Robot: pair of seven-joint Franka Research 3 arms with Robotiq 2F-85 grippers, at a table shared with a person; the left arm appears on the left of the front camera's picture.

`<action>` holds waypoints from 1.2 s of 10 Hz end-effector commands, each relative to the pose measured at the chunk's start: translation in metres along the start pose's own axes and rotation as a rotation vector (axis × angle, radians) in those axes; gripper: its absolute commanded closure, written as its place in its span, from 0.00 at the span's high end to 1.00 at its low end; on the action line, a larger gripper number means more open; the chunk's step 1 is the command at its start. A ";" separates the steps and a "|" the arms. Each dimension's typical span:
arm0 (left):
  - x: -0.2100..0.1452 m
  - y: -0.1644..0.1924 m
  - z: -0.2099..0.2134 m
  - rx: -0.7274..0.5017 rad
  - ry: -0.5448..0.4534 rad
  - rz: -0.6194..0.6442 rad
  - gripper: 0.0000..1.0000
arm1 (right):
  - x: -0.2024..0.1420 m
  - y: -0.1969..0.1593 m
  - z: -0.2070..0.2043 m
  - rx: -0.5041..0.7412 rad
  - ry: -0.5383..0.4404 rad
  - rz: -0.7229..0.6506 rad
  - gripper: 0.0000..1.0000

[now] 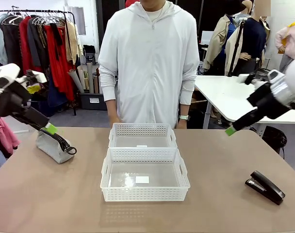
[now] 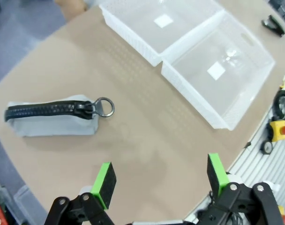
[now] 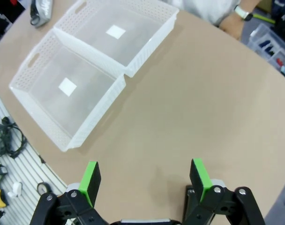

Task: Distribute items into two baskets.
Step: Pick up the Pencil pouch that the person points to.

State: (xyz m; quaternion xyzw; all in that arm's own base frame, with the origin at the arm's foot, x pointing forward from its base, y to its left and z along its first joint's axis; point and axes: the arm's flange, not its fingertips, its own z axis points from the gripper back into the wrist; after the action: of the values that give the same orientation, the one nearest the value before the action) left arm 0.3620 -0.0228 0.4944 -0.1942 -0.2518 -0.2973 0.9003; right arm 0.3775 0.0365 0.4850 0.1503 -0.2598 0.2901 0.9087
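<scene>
The grey pouch (image 1: 53,144) with its black zip lies at the table's left; in the left wrist view the pouch (image 2: 51,117) shows its zip ring. My left gripper (image 1: 49,128) hovers just above it, open (image 2: 160,178) and holding nothing. The black stapler (image 1: 265,186) lies at the right front, small in the left wrist view (image 2: 273,24). High above the table's right side, my right gripper (image 1: 230,130) is open (image 3: 145,178) over bare tabletop. Two white baskets stand mid-table, both empty: the larger one (image 1: 145,194) nearer me, the smaller (image 1: 142,129) behind it.
A person in a white hooded jacket stands at the far edge behind the baskets, a watch on the wrist (image 3: 240,13). Bare tabletop (image 1: 225,160) lies between the baskets and the stapler. A white table (image 1: 225,94) stands behind at the right.
</scene>
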 end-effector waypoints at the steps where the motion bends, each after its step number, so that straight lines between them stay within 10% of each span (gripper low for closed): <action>1: -0.021 -0.013 0.025 -0.011 -0.056 -0.028 1.00 | -0.014 -0.016 0.023 0.040 -0.056 -0.008 1.00; 7: -0.106 -0.012 0.093 -0.071 -0.183 -0.089 1.00 | -0.064 -0.039 0.081 0.039 -0.178 -0.069 1.00; 12: -0.106 -0.007 0.101 -0.077 -0.203 -0.077 1.00 | -0.091 -0.064 0.106 0.041 -0.221 -0.141 1.00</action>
State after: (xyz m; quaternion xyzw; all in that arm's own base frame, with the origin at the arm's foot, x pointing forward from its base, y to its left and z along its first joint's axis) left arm 0.2707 0.0914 0.5519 -0.2417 -0.3322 -0.3203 0.8536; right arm 0.3256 -0.0963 0.5254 0.2035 -0.3308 0.2055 0.8983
